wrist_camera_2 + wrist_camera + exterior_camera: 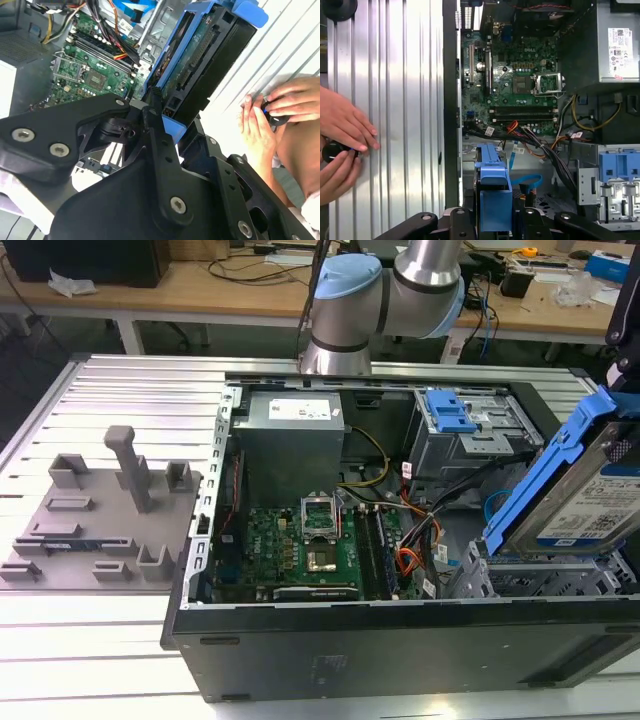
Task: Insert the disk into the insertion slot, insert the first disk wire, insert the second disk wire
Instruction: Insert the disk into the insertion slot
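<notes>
My jaws are clamped on the disk [588, 498], a metal-cased drive in a glossy blue plastic carrier. It is tilted just above the insertion slot [520, 578], the low grey perforated sheet-metal cage at the exterior view's right inside the open black case [400, 650]. I cannot tell whether carrier and cage touch. The case also holds a green motherboard [300, 540] and bundled coloured wires [405, 558]. Both wrist views add a person's hands [340, 150], which rest around a small black object on the ribbed aluminium desk [400, 75].

Disk [588, 502] partly beyond the exterior view's right edge.
</notes>
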You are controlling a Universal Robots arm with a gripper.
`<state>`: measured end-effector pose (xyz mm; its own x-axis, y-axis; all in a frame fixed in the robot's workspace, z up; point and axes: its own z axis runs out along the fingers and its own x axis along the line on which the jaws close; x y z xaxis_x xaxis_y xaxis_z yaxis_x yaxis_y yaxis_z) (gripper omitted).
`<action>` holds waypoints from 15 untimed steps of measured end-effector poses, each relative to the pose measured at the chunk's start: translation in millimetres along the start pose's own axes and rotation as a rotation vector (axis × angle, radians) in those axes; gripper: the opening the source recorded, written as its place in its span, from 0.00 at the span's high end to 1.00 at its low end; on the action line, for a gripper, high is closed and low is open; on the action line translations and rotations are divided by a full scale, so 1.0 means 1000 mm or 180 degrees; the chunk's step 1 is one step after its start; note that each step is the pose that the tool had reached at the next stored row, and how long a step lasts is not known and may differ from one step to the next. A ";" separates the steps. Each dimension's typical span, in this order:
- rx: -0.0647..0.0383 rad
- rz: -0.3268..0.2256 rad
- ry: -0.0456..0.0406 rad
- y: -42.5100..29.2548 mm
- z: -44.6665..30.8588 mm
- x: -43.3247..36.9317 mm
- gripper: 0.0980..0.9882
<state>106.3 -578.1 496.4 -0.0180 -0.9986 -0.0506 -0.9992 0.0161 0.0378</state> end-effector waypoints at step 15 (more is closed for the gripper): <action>0.0102 -0.0012 -0.0023 0.0000 0.0002 0.0000 0.70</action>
<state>106.3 -578.1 496.2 -0.0144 -0.9982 -0.0578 -0.9999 0.0141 0.0057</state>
